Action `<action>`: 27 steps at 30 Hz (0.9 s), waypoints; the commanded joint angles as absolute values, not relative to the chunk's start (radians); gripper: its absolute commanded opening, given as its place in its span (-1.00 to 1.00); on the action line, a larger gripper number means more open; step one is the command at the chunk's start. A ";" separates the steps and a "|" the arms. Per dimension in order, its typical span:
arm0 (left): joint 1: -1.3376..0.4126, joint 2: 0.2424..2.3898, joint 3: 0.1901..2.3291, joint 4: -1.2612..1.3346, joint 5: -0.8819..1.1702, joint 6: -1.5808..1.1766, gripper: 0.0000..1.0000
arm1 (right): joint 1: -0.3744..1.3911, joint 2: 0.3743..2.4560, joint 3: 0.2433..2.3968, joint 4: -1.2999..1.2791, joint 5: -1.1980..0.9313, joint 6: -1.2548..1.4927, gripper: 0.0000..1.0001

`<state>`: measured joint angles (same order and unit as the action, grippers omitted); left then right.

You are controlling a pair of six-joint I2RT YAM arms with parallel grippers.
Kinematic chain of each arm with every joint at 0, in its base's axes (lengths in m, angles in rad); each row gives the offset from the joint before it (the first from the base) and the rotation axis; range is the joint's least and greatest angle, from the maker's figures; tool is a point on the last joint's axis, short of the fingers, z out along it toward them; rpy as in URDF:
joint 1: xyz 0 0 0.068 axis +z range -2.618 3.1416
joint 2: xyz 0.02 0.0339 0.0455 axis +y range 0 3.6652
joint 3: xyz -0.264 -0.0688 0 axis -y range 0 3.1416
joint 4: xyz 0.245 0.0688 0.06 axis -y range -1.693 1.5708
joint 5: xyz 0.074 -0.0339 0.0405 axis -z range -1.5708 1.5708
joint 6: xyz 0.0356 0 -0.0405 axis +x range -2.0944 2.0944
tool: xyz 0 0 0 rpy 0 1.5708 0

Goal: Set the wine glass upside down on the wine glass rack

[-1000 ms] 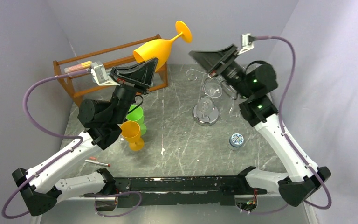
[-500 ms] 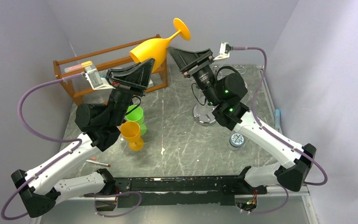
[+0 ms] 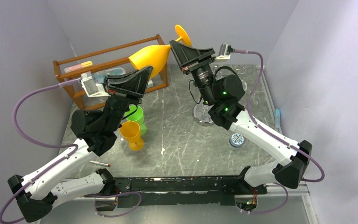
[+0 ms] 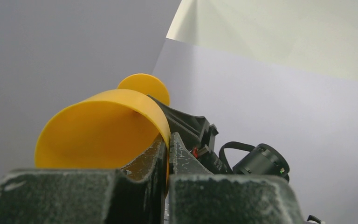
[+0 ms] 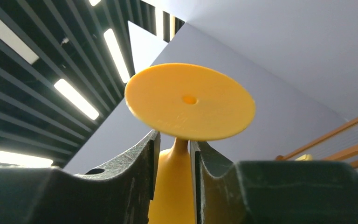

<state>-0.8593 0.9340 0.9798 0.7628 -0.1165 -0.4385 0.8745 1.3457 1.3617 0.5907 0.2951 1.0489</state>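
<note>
The wine glass (image 3: 150, 56) is orange-yellow plastic and hangs tilted in the air above the back of the table, foot up and to the right. My left gripper (image 3: 147, 71) is shut on the bowl's rim (image 4: 167, 140), one finger inside the bowl and one outside. My right gripper (image 3: 174, 46) reaches in from the right with its jaws on either side of the thin stem (image 5: 181, 144), just under the round foot (image 5: 189, 100); the jaws are narrow, with a gap left beside the stem. The wine glass rack is mostly hidden behind my right arm; only part of its shiny round base (image 3: 199, 114) shows.
An orange-brown wooden shelf (image 3: 107, 56) stands at the back left. A green cup (image 3: 136, 114) and an orange goblet (image 3: 131, 134) stand by my left arm. A small round tin (image 3: 236, 139) lies at the right and a red pen (image 3: 98, 163) near the front left.
My right arm shifted a little left and up by the glass's foot and its jaws narrowed round the stem. My left gripper kept hold of the rim and tilted the glass flatter.
</note>
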 commanded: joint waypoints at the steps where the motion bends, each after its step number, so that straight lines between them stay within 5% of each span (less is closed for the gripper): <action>1: -0.862 0.901 0.962 0.786 -0.056 -0.443 -0.90 | 0.882 1.346 1.352 0.637 0.307 1.114 -0.39; 19: -0.863 0.853 0.942 0.620 -0.015 -0.426 -0.85 | 0.882 1.381 1.374 0.632 0.102 1.212 -0.51; 23: -0.862 0.854 0.952 0.557 -0.009 -0.420 -0.82 | 0.881 1.387 1.372 0.626 0.096 1.209 -0.84; 26: -0.862 0.827 0.937 0.484 -0.029 -0.433 -0.57 | 0.881 1.372 1.369 0.610 0.127 1.158 -1.00; 27: -0.863 0.816 0.936 0.448 -0.050 -0.436 -0.27 | 0.881 1.367 1.368 0.609 0.140 1.136 -1.00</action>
<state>-0.8593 0.8326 0.9398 0.6109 -0.0536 -0.4316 0.8661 1.3796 1.3472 0.6125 0.1547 1.1851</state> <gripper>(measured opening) 0.193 0.049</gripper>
